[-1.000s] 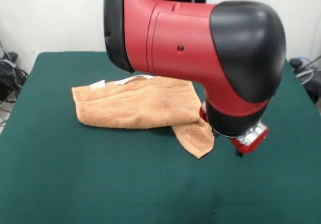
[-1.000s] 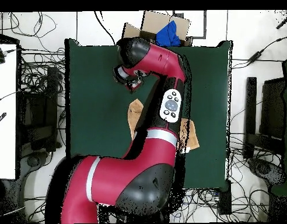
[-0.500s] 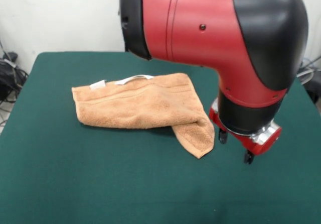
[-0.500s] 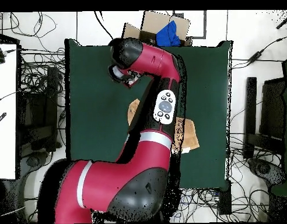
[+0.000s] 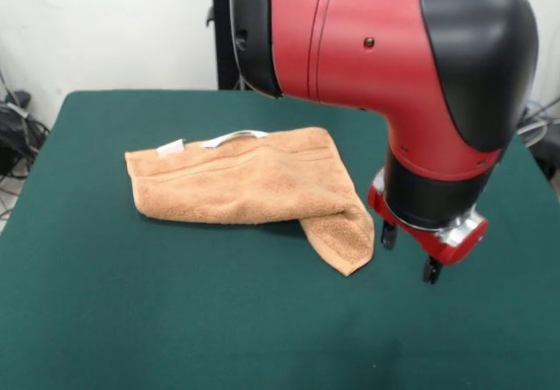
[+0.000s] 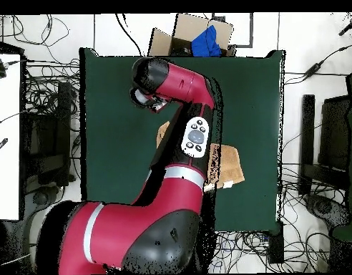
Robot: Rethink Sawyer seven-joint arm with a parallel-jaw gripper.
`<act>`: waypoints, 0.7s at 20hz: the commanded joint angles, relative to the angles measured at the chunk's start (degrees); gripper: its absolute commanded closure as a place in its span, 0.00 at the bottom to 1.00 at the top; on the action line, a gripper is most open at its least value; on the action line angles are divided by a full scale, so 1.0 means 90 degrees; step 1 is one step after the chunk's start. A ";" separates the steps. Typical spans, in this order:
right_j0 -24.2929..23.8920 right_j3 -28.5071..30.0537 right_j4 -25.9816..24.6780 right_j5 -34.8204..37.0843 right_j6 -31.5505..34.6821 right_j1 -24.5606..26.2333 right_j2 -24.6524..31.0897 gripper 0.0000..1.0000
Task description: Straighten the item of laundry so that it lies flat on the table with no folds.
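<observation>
Bare table (image 5: 175, 320) all round towel (image 5: 245, 184). Big arm (image 5: 385, 58) hangs over right side, gripper (image 5: 409, 252) just beside folded corner.

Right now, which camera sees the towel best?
The front view. There the whole towel lies in plain sight on the green table, folded over, with one corner flap pointing toward the gripper beside it. In the overhead view the red arm covers most of the towel, so only bits show at its sides.

Red arm (image 5: 350, 49), glossy black joint caps
</observation>
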 commanded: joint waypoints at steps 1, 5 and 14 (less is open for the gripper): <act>0.0008 0.1451 -0.0263 -0.0558 0.0926 -0.0081 0.0217 0.00; 0.0005 0.1584 -0.0357 -0.0528 0.0860 -0.0169 0.0110 0.00; -0.0040 0.1892 -0.0420 -0.0792 0.0682 -0.0249 0.0048 0.00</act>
